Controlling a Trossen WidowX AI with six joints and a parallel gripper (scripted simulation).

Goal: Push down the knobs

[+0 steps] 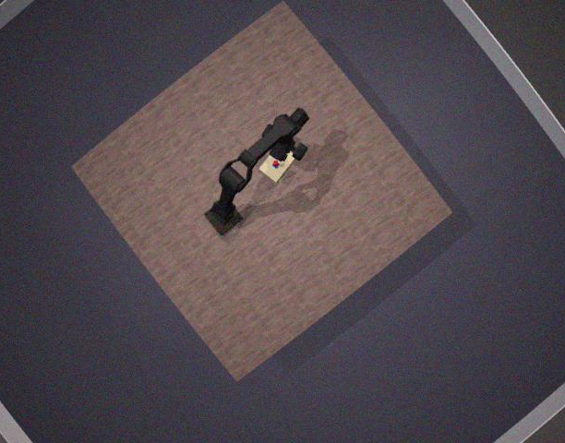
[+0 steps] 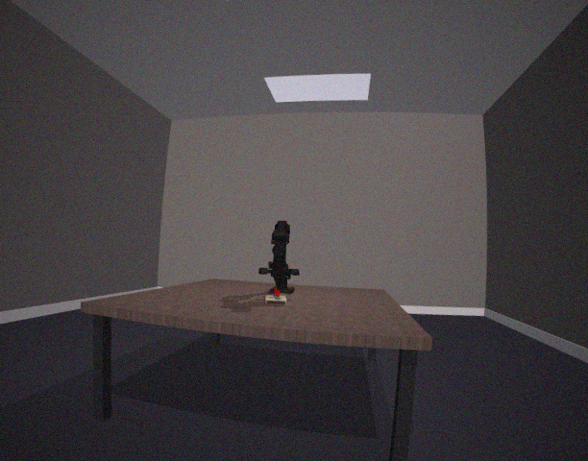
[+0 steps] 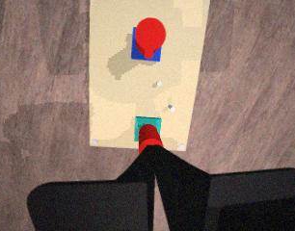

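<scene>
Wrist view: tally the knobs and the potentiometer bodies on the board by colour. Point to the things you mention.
Red knobs (image 3: 150,34): 2
Blue potentiometer bodies (image 3: 139,54): 1
Teal potentiometer bodies (image 3: 141,122): 1
Total: 4

The black arm (image 1: 267,142) reaches over the table (image 1: 273,267); a red knob (image 1: 275,162) shows on the pale board (image 1: 274,175).
</scene>
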